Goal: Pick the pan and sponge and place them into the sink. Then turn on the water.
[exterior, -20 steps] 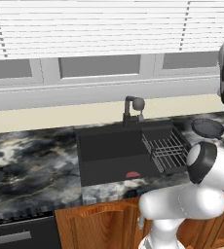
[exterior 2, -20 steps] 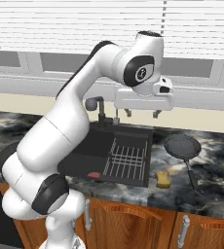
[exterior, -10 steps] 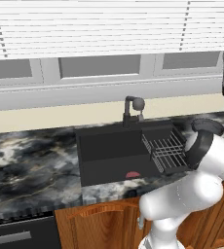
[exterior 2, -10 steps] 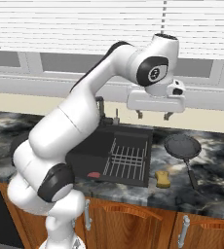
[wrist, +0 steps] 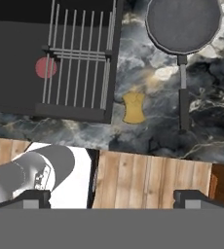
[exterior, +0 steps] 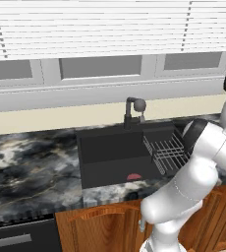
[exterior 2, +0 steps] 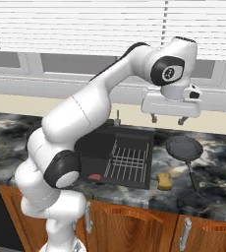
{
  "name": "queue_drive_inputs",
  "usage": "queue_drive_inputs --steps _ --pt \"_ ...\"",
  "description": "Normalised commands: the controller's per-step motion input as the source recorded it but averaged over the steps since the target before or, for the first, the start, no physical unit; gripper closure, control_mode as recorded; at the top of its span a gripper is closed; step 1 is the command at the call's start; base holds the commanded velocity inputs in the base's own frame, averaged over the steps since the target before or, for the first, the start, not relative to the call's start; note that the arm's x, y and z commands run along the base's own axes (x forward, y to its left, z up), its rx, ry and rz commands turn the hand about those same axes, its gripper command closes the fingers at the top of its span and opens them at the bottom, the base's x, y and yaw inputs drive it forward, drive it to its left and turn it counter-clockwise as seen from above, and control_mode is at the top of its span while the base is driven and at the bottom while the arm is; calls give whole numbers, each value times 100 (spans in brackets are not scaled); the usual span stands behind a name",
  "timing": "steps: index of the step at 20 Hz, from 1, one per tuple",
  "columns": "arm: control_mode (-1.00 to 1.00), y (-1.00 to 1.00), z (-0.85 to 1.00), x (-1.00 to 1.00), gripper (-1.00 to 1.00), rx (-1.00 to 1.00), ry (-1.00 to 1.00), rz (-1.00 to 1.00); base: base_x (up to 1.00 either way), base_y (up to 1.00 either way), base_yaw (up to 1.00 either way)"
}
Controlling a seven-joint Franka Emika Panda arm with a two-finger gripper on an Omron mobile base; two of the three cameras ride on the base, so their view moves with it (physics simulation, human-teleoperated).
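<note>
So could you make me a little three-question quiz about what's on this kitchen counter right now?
1. True or false: the pan already lies inside the sink.
2. Which thing lies nearer the sink: the pan or the sponge?
3. Fill in: the gripper hangs above the counter with its jaws ____.

Key:
1. False; the pan sits on the counter, right of the sink.
2. The sponge, just beyond the sink's right edge by the dish rack.
3. Open, holding nothing.
</note>
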Motion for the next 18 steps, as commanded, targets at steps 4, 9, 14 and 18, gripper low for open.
queue_drive_inputs --steps 4,9,14,18 --pt "-100 -40 -6 0 -100 4 4 4 0 0 0" --pt "-100 -33 -12 0 -100 2 1 6 0 0 0" --pt "-100 -23 -18 3 -100 0 2 13 0 0 0" --pt "-100 -22 -16 5 -100 0 4 13 0 0 0"
